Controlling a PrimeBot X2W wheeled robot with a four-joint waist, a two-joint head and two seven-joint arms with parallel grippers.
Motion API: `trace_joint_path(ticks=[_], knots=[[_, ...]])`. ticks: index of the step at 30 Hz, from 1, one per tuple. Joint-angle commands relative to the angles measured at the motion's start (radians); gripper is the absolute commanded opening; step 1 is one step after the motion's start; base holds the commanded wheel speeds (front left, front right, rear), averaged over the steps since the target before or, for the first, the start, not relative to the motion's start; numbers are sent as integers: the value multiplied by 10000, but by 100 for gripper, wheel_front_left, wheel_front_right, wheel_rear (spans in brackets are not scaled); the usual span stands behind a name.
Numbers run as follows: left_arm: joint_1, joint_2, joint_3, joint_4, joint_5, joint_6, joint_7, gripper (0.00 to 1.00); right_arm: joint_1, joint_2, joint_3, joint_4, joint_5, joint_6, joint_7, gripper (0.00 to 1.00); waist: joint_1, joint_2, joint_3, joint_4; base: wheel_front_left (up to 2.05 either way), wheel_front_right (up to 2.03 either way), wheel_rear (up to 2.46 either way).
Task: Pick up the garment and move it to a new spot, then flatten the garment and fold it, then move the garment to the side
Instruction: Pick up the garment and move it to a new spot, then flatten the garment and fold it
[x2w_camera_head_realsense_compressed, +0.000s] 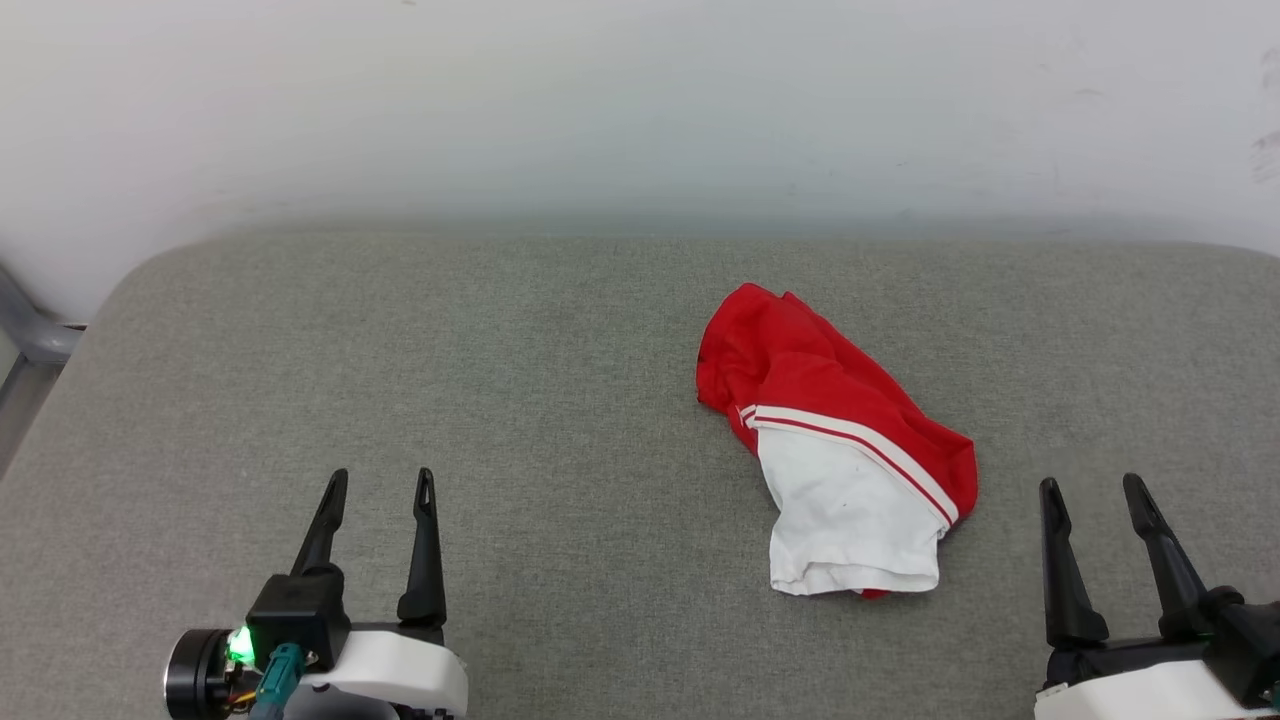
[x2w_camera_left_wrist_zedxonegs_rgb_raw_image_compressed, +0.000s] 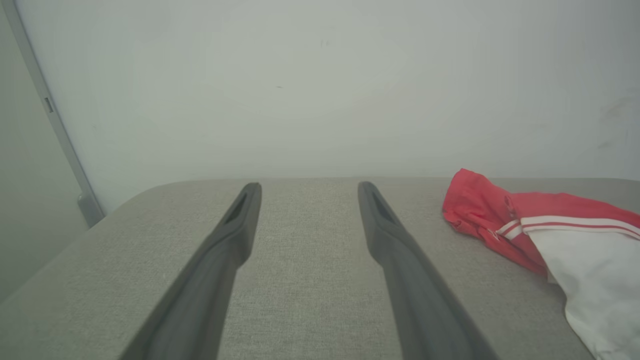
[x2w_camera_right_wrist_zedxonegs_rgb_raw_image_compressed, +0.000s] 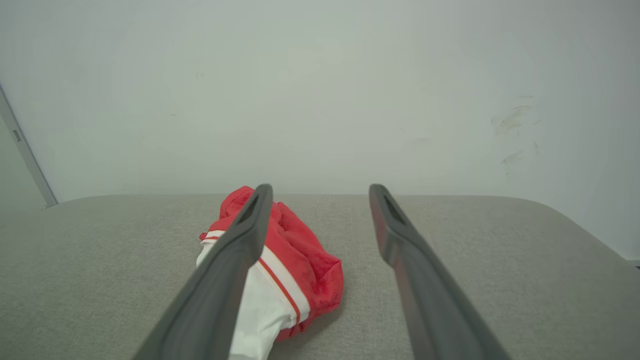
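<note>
The garment lies crumpled in a heap on the grey cushion, right of the middle: red fabric at the back, a white sleeve with red-and-white striped trim toward the front. Its lettering is hidden in the folds. In the left wrist view the garment lies off to the right; in the right wrist view the garment sits partly behind the left finger. My left gripper stands open at the lower left, well clear of the cloth. My right gripper stands open at the lower right, just right of the heap, holding nothing.
The grey fabric cushion spans the view, with rounded far corners and a plain white wall directly behind it. A grey metal frame part shows past the cushion's far left corner.
</note>
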Motion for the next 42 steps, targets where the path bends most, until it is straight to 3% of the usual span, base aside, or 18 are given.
trace_joint_path(ticks=[1, 17, 31, 42], knots=[[231, -151, 196, 42, 167, -171, -26, 100, 177, 14, 2, 105, 114, -7, -19, 100, 1, 0, -36, 1, 0, 0, 0], [646, -1050, 1163, 478, 1308, -1320, -26, 100, 564, 16, 67, 680, 476, -7, -18, 100, 1, 0, -168, 56, 0, 0, 0], [615, -1315, 1542, 618, 1586, -1663, -27, 100, 194, 16, 41, 432, 182, -7, -18, 100, 1, 0, -182, 91, 0, 0, 0], [402, -1410, 1603, 602, 1636, -1823, -27, 100, -1401, -207, 330, -754, -571, -7, -18, 100, 1, 0, 8, 297, 0, 0, 0]])
